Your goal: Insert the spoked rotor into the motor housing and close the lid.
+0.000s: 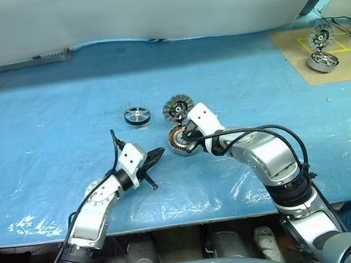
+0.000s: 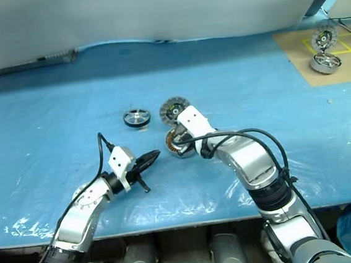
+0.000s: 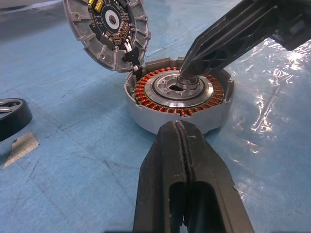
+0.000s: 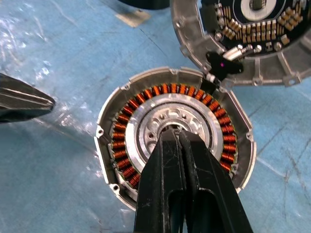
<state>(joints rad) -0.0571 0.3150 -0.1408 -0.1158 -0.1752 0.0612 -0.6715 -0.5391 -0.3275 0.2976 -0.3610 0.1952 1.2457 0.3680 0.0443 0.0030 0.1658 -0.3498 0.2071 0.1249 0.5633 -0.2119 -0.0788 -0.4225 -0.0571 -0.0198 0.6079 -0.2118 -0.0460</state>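
Note:
The motor housing [image 4: 117, 145] lies on the blue table, a ring of copper coils showing inside it. Its lid [image 1: 178, 108] stands tilted open at the far edge, inner face toward me. My right gripper [image 4: 176, 136] is shut, and its tips rest on the hub at the housing's centre. Just in front of the housing wall [image 3: 146, 114], my left gripper [image 3: 178, 125] is shut on nothing and points level at it. The spoked rotor [image 1: 137, 116] lies flat on the table to the left of the lid, apart from both grippers.
A tan cardboard sheet [image 1: 293, 58] at the back right carries a similar motor unit [image 1: 322, 61] with its lid up. Clear plastic film covers the blue table [image 1: 52, 137]. A white backdrop closes the far side. Cables run at the right edge.

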